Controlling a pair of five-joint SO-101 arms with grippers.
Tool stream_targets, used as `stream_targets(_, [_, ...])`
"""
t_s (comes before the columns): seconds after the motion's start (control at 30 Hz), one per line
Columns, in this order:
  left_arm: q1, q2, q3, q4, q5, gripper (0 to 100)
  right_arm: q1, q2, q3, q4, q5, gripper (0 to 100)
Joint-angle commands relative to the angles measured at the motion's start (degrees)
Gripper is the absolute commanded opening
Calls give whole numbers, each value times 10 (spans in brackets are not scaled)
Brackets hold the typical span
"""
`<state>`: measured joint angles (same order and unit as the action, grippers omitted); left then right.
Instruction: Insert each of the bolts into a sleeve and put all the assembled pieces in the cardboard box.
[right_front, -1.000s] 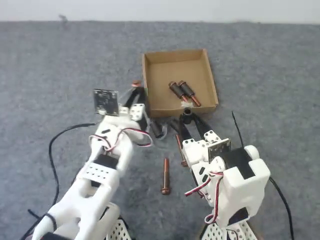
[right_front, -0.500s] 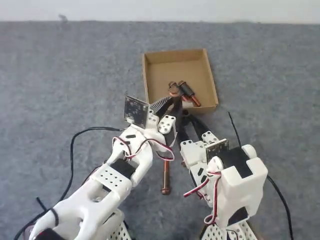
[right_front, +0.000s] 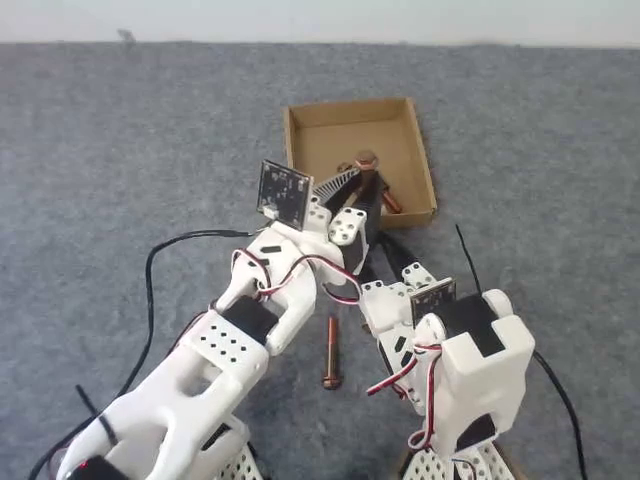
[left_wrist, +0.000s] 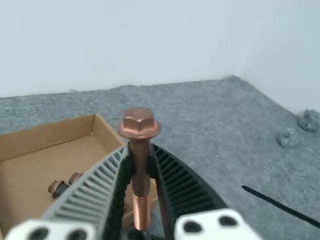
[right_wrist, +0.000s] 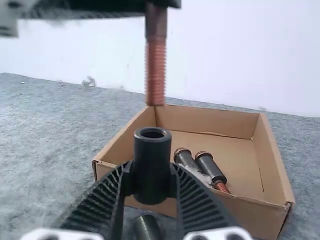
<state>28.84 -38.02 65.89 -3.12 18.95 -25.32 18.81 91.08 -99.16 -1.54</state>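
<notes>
The left gripper is clamped on a copper-coloured hex-head metal bolt. It grips the smooth shank just under the head and holds the bolt upright, head up. In the high view the bolt sits right of centre, above the near edge of the shallow brown cardboard box, which lies at upper centre.

The right gripper is closed around the middle of a black cylindrical metal sleeve, held upright with its bore open. The bolt's threaded end hangs above that opening, apart from it and roughly in line.

Two assembled pieces lie inside the box. A second copper bolt lies on the grey carpet at lower centre, and a spare black sleeve lies below the right gripper.

Both parts look rigid, smooth and dense for their size. A round body could roll or tilt between the ribbed pads. The high shank hold seems right, since it leaves the thread free. The mid-body hold on the sleeve keeps its mouth clear.
</notes>
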Motion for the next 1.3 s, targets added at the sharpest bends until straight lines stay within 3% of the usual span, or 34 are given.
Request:
stream_targets(0.0, [5,-24,-33,5,2,11,-4,-4,-11,-12,-1,6])
stream_targets(0.7, [12,-25,42,23,1,11,7,-4,-15,-1,-1,6])
stream_targets(0.83, [12,-25,64,19,-34,11,7,-4,-13,-2,-1,6])
stream_targets(1.27, [13,-24,101,22,-52,11,15,-4,-15,-2,-1,6])
